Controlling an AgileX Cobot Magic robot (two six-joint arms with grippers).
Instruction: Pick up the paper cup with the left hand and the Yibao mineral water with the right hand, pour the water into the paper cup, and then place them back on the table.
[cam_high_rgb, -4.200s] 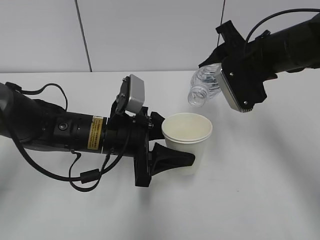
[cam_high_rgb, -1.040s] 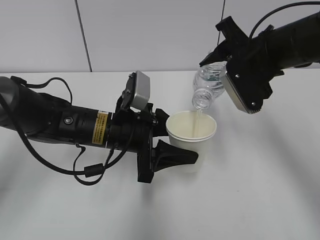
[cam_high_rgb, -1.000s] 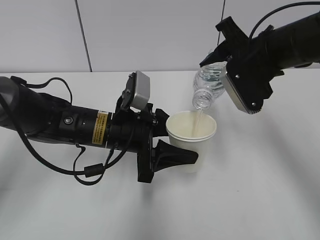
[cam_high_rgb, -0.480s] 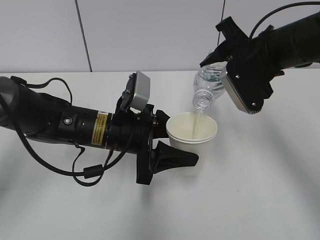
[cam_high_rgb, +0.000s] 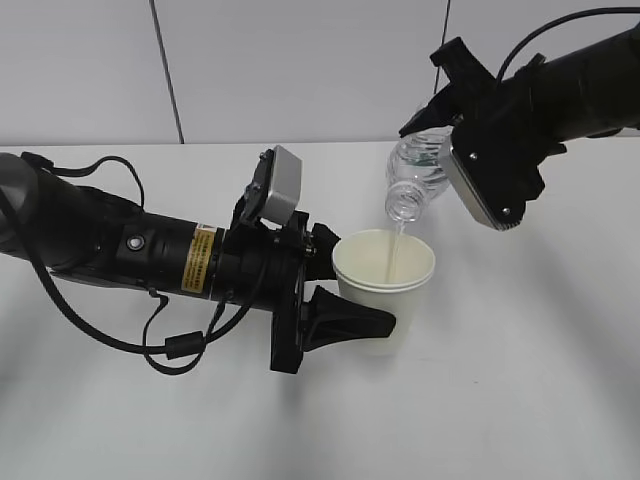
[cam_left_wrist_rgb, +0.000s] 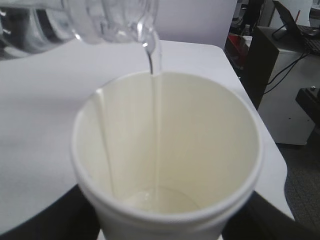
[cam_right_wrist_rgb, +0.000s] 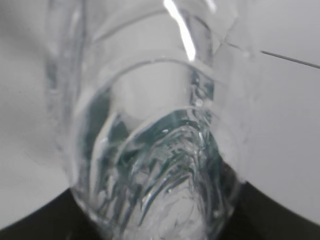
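- Left claw (cam_high_rgb: 345, 290) is clamped around the paper cup (cam_high_rgb: 384, 285), one black finger (cam_high_rgb: 345, 322) along the cup's near side and the other behind it by the rim.
- Held upright, the paper cup sits at the middle of the white table (cam_high_rgb: 520, 400); whether its base touches the surface cannot be told.
- Right claw (cam_high_rgb: 445, 125) is clamped on the water bottle (cam_high_rgb: 415, 175), gripping its body up at the right of the exterior view.
- Tilted mouth-down, the bottle has its open neck just above the cup's far rim, not touching it.
- A thin stream of water (cam_left_wrist_rgb: 156, 125) falls from the bottle's mouth (cam_left_wrist_rgb: 145, 30) into the cup (cam_left_wrist_rgb: 165, 150) and runs down the cream inner wall.
- Only a shallow pool lies at the cup's bottom in the left wrist view.
- From the right wrist view the clear bottle (cam_right_wrist_rgb: 150, 150) fills the picture, with water inside it towards the neck.
- On the left arm (cam_high_rgb: 130, 245) there is a yellow sticker (cam_high_rgb: 203, 258), with a grey camera box (cam_high_rgb: 278, 190) above the wrist.
- Under the right arm (cam_high_rgb: 560, 80) a grey camera plate (cam_high_rgb: 480, 180) faces down towards the cup.
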